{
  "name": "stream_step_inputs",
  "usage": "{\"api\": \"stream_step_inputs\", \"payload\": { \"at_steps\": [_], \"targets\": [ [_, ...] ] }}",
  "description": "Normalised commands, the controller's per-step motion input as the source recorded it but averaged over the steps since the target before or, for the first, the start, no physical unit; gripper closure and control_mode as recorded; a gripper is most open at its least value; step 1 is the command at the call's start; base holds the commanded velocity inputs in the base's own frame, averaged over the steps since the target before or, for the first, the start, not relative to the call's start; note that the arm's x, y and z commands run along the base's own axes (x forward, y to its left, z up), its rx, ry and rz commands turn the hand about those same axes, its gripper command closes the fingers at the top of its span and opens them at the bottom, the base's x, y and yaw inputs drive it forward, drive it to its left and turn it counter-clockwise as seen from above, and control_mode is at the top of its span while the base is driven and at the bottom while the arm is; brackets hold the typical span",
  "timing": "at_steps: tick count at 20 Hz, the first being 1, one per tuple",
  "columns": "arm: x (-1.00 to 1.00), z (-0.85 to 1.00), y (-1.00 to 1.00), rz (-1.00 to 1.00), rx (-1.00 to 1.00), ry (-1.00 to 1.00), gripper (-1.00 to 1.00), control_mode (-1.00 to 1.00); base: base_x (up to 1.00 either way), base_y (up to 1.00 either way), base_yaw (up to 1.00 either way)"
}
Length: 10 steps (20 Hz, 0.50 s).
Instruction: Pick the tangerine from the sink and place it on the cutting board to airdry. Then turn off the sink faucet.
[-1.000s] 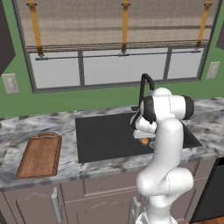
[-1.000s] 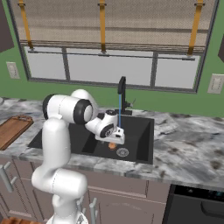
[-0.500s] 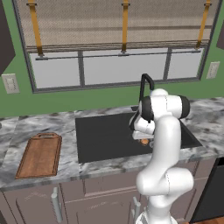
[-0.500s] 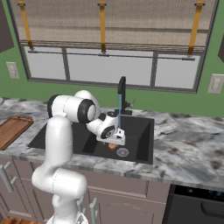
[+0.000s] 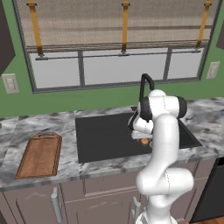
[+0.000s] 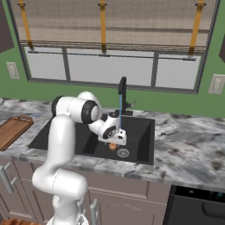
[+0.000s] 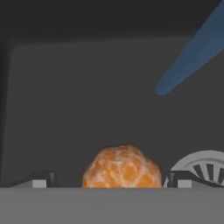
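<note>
Gripper lower than before, spread wide astride tangerine beside drain; sink further, centre fruit, then squeeze.

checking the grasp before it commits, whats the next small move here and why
Probably close the end effector on the tangerine: in the hand view the fruit sits between the open fingertips on the sink floor, beside the drain.

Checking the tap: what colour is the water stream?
Blue stream, clearest in the hand view.
</note>
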Motion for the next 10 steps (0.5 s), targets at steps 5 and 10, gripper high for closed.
{"api": "stream_step_inputs", "payload": {
  "at_steps": [5, 10],
  "targets": [
    [0.06, -0.13, -0.02, 0.0, 0.0, 0.0, -1.0, -1.0, 0.0, 0.0, 0.0],
    [0.0, -0.13, 0.0, 0.0, 0.0, 0.01, -1.0, -1.0, 0.0, 0.0, 0.0]
  ]
}}
